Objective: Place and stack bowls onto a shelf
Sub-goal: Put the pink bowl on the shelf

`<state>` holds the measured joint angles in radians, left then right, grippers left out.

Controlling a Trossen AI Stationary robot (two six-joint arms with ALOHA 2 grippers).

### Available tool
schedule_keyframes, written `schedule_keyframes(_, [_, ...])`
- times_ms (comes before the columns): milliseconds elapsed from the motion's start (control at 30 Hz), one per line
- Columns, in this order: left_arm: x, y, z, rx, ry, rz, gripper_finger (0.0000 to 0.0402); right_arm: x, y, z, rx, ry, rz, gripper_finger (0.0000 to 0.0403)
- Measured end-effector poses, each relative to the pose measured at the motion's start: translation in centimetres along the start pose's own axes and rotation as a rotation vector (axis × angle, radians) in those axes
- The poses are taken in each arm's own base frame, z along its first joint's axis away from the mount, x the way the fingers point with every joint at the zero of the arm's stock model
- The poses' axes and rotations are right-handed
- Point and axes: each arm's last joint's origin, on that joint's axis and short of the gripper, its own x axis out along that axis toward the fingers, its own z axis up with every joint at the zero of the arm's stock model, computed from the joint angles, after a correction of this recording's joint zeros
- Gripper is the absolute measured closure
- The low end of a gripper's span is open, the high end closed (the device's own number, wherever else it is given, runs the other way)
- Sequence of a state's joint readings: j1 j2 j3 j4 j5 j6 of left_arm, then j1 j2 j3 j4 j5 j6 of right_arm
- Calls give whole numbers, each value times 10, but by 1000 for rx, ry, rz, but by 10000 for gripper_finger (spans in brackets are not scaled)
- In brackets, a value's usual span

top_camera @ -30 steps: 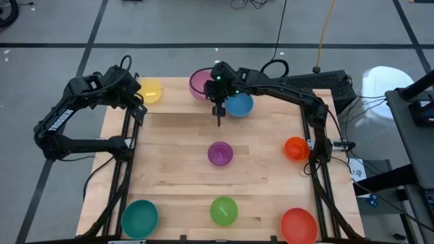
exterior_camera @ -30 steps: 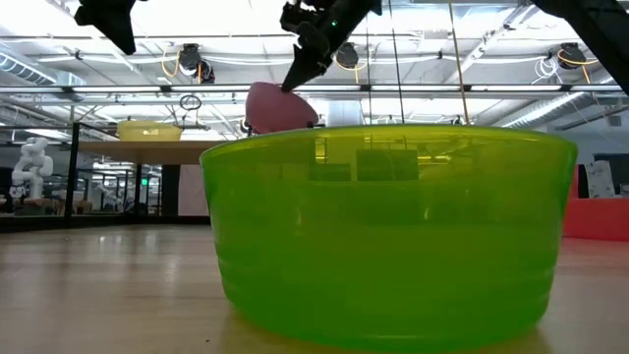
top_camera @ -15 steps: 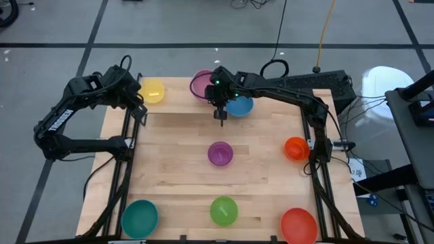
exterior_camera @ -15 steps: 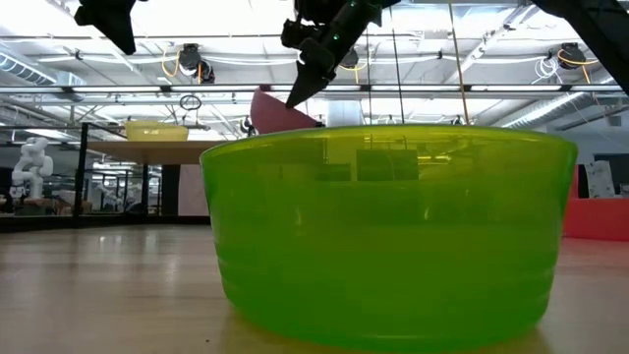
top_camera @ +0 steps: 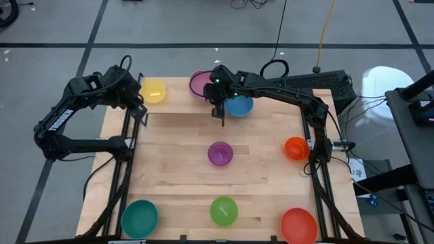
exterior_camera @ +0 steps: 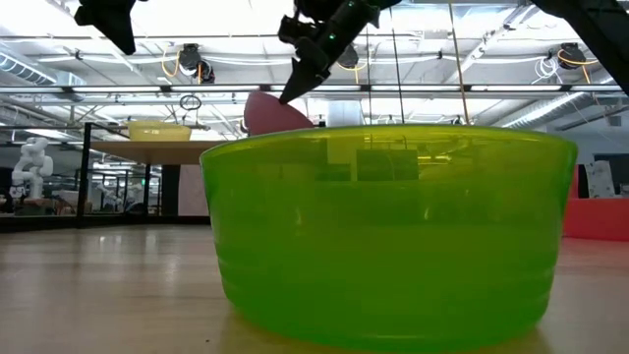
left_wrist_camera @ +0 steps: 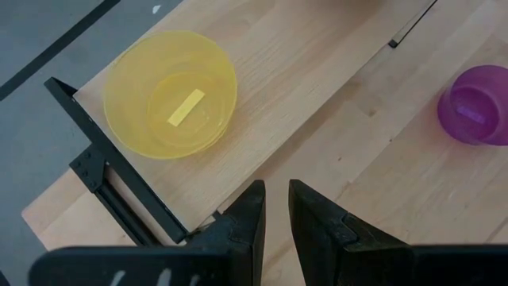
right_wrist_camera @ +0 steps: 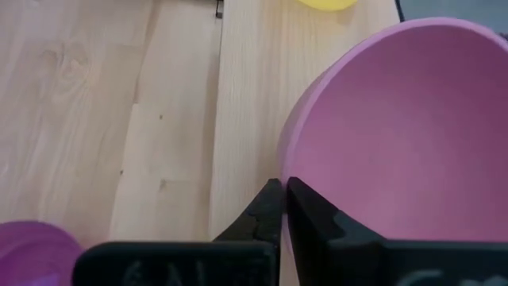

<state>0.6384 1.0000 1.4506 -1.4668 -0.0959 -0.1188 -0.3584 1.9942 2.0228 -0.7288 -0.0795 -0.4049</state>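
A light-wood counter (top_camera: pixel 176 176) is seen from above, with a dark robot arm at each side. Along its far edge runs the shelf (top_camera: pixel 180 102), a raised strip of light planks on a thin black frame.

The right pincer (right_wrist_camera: pixel 282 208) is closed on the rim of the pink bowl (right_wrist_camera: pixel 397 135), one finger inside the bowl and one outside. In the overhead view this pincer (top_camera: pixel 221 120) sits near the middle of the far edge, with the pink bowl (top_camera: pixel 199 83) at the shelf just beside the blue bowl (top_camera: pixel 241 105). In the table-height view the pink bowl (exterior_camera: pixel 270 113) appears tilted, hanging from the pincer (exterior_camera: pixel 288 96) at about the level of the shelf.

The left pincer (left_wrist_camera: pixel 275 202) hovers near the far left corner, holding nothing, its fingers a narrow gap apart. The yellow bowl (left_wrist_camera: pixel 171 94) rests on the shelf close by; in the overhead view it (top_camera: pixel 151 89) sits at the shelf's left end.

On the counter, the purple bowl (top_camera: pixel 220 153) stands in the middle and the orange bowl (top_camera: pixel 296 148) near the right edge. Along the near edge are the teal bowl (top_camera: pixel 140 217) at left, the green bowl (top_camera: pixel 224 210) in the centre and the red bowl (top_camera: pixel 299 226) at right, all well apart.
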Motion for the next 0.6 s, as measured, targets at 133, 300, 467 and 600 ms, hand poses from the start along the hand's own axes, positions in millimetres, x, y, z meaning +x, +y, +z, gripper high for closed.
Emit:
schedule_keyframes(133, [0, 0, -1, 0, 6, 1, 337, 0, 0, 1, -1, -7, 0, 389])
schedule_keyframes(300, [0, 0, -1, 3, 13, 1, 337, 0, 0, 1, 12, -8, 0, 377])
schedule_keyframes(467, [0, 0, -1, 3, 13, 2, 337, 0, 0, 1, 24, -10, 0, 360])
schedule_keyframes(600, [0, 0, -3, 4, 26, 3, 337, 0, 0, 4, 19, -38, -9, 342])
